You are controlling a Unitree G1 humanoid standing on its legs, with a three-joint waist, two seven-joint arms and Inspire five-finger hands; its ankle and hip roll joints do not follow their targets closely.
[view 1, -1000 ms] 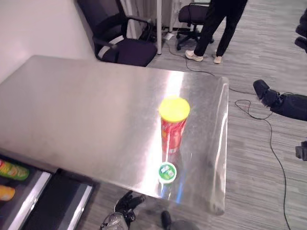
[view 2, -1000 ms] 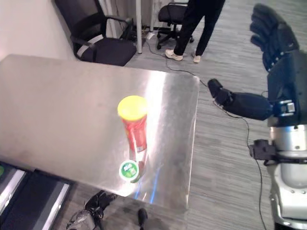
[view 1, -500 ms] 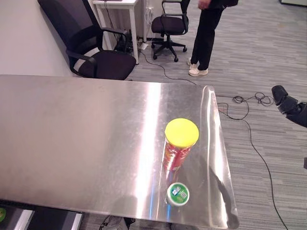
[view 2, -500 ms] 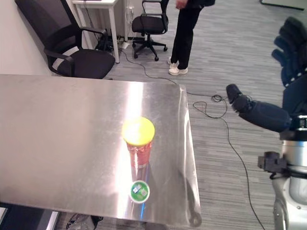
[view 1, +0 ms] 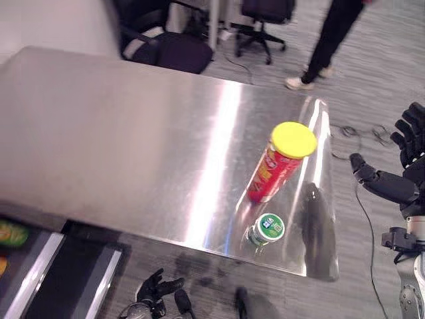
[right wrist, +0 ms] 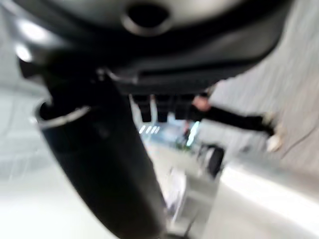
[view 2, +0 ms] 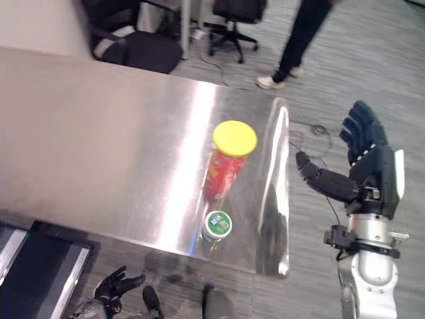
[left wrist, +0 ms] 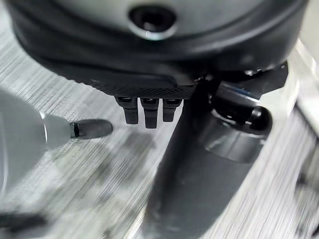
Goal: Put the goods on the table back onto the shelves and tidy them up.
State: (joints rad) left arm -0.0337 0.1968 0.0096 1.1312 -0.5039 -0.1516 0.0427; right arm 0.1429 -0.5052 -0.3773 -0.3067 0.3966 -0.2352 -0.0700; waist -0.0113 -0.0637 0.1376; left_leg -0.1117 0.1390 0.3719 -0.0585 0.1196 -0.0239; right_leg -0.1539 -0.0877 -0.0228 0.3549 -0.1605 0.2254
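Observation:
A red tube can (view 1: pixel 275 169) with a yellow lid stands upright near the right end of the steel table (view 1: pixel 119 126). A small round tub (view 1: pixel 266 228) with a green lid sits just in front of it, close to the table's front edge. My right hand (view 2: pixel 370 166) hangs open beyond the table's right edge, fingers straight and thumb pointing toward the table, level with the can and holding nothing. My left hand (view 1: pixel 156 290) is low beneath the table's front edge, fingers relaxed and spread, empty.
A black office chair (view 1: pixel 166 46) stands behind the table, with a second chair (view 1: pixel 265 10) farther back. A person's legs (view 1: pixel 329 43) are on the floor at the back right. A shelf unit with packaged goods (view 1: pixel 13 236) shows at lower left.
The whole view has shifted, so the camera moved. My right hand now shows lower and closer to the table's right edge. The can and the tub keep their places on the table.

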